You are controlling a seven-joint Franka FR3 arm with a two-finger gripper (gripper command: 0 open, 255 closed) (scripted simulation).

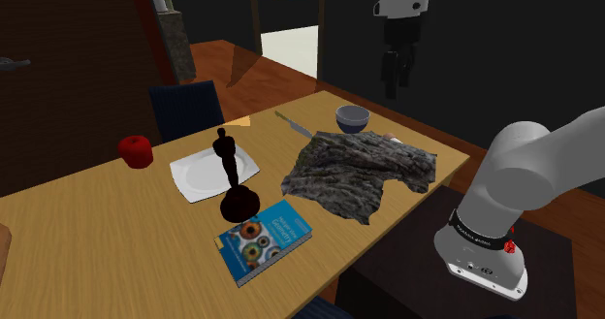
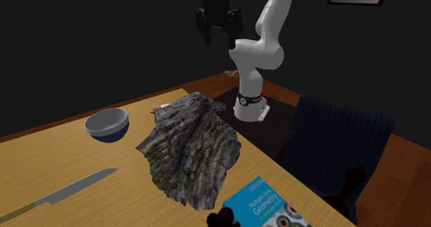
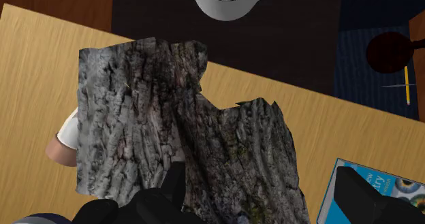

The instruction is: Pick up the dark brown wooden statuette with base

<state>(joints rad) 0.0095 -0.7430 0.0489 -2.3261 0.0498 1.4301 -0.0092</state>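
The dark brown statuette (image 1: pixel 231 175) stands upright on its round base on the wooden table (image 1: pixel 87 230). It sits between a white plate (image 1: pixel 199 175) and a blue book (image 1: pixel 264 239). Its dark top pokes in at the bottom edge of the second exterior view (image 2: pixel 222 219). My black gripper (image 1: pixel 397 75) hangs high above the table's far end, well away from the statuette toward the shoulder view's right. Its fingers stand apart and open (image 2: pixel 219 32), holding nothing. In the wrist view the gripper (image 3: pixel 264 182) looks down on a rough piece of tree bark.
The rough piece of bark lies near the stand. A grey bowl (image 1: pixel 352 118) and a knife (image 1: pixel 291 125) lie beyond it, and a red apple (image 1: pixel 137 150) sits past the plate. A dark blue chair (image 2: pixel 338 139) stands at the table's side.
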